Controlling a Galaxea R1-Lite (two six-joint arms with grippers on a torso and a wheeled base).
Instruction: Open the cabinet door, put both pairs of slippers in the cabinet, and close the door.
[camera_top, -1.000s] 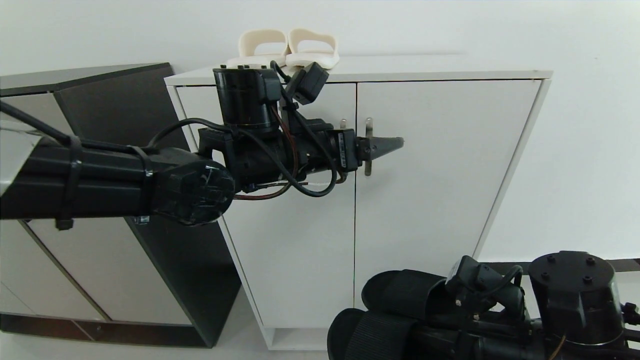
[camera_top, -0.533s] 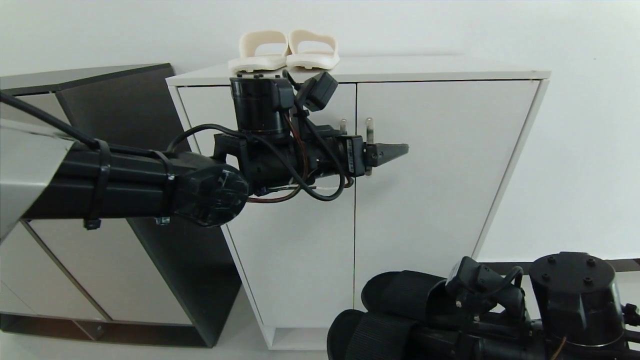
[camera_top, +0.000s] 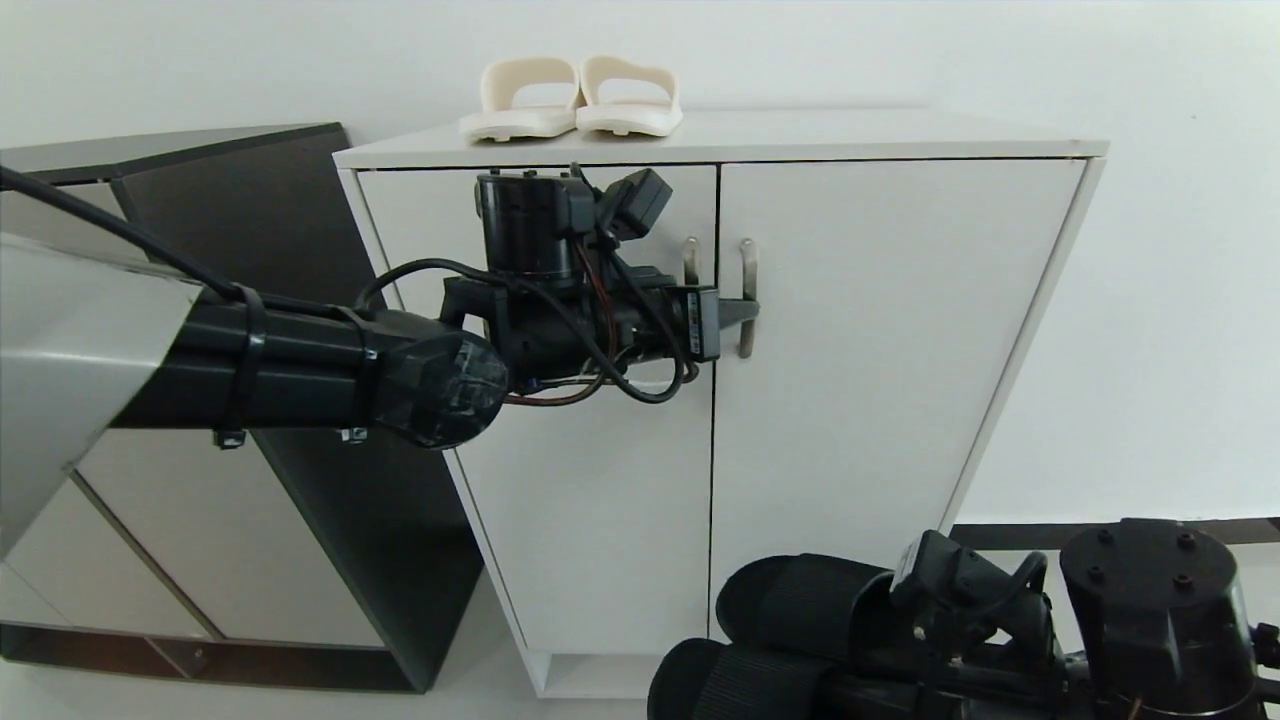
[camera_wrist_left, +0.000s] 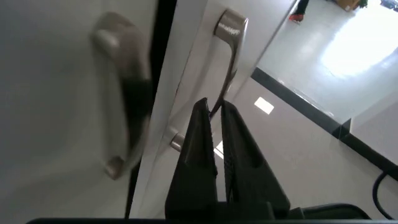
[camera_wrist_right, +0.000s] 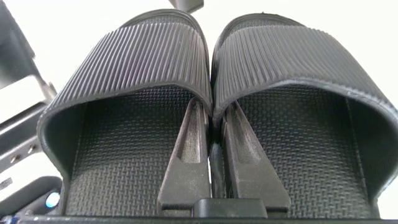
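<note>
The white cabinet (camera_top: 880, 330) has its left door shut and its right door just ajar. A beige pair of slippers (camera_top: 572, 98) lies on its top, at the left. My left gripper (camera_top: 748, 311) is at the right door's handle (camera_top: 746, 270). In the left wrist view the thin metal handle (camera_wrist_left: 231, 43) runs down between the fingers of that gripper (camera_wrist_left: 214, 115), which are nearly together on it. Low at the right, my right gripper (camera_wrist_right: 213, 109) is shut on the black slippers (camera_wrist_right: 149, 81), one finger inside each, pinching their touching inner walls. This black pair (camera_top: 790, 610) hangs in front of the cabinet's foot.
A dark cabinet (camera_top: 300, 200) with pale fronts stands against the white cabinet's left side. The left door's handle (camera_top: 690, 260) sits just left of the door seam. A white wall (camera_top: 1180, 300) rises to the right, with a dark skirting strip at the floor.
My left gripper has drawn back leftward along the door: its tip stood past the right handle and is now at the handle. The head camera shifted slightly. The right door has come open a crack; the slippers are unchanged.
</note>
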